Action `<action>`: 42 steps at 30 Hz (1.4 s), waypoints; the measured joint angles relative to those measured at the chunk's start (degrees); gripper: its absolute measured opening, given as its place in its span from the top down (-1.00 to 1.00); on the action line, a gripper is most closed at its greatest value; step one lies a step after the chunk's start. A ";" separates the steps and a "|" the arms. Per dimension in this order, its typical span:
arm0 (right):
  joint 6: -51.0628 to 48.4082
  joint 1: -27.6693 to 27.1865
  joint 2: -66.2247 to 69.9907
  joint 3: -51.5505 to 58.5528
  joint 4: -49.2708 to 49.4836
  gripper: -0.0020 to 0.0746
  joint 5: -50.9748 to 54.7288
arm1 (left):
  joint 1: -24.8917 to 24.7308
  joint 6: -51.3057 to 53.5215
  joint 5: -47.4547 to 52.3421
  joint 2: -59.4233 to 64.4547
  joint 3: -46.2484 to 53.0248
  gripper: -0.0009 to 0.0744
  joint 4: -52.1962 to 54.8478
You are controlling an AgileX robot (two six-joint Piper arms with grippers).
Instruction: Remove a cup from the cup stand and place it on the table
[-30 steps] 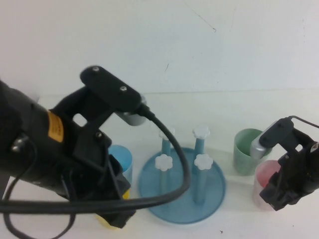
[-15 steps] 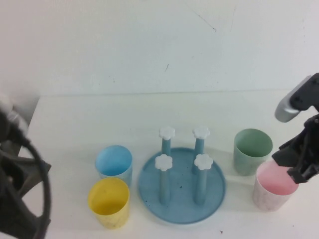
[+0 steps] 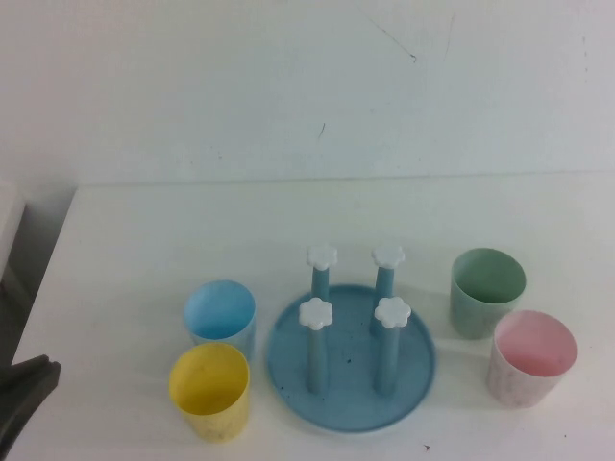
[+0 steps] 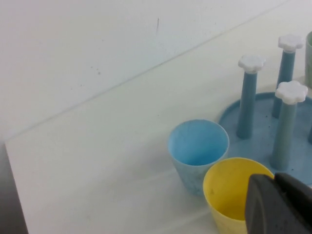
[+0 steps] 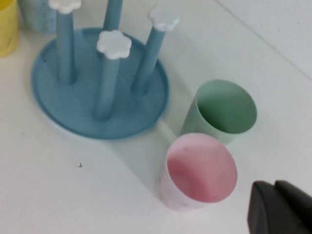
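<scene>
Left gripper hangs high beside the yellow cup, well left of the cup stand, its fingertips pressed together; the light blue cup stands just behind the yellow one; right of the stand on the bench the pink cup stands upright, just in front of the green cup; the right gripper, fingertips together, hangs near the pink cup.

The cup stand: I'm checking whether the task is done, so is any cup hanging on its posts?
No. All four posts of the cup stand are bare, and the pink cup stands upright on the table.
</scene>
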 joint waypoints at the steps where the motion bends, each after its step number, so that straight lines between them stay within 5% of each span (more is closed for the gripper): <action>1: 0.00 0.00 -2.58 2.34 0.00 0.94 -0.86 | 0.00 0.00 -0.29 -0.32 0.35 0.98 0.78; 13: 0.36 0.00 -24.51 17.05 0.18 0.95 -2.77 | 0.00 0.00 -3.52 -0.56 1.37 0.98 3.56; 42: 0.93 0.00 -25.47 17.65 0.85 0.95 -2.89 | 1.32 -0.09 -2.67 -3.20 1.70 0.98 4.22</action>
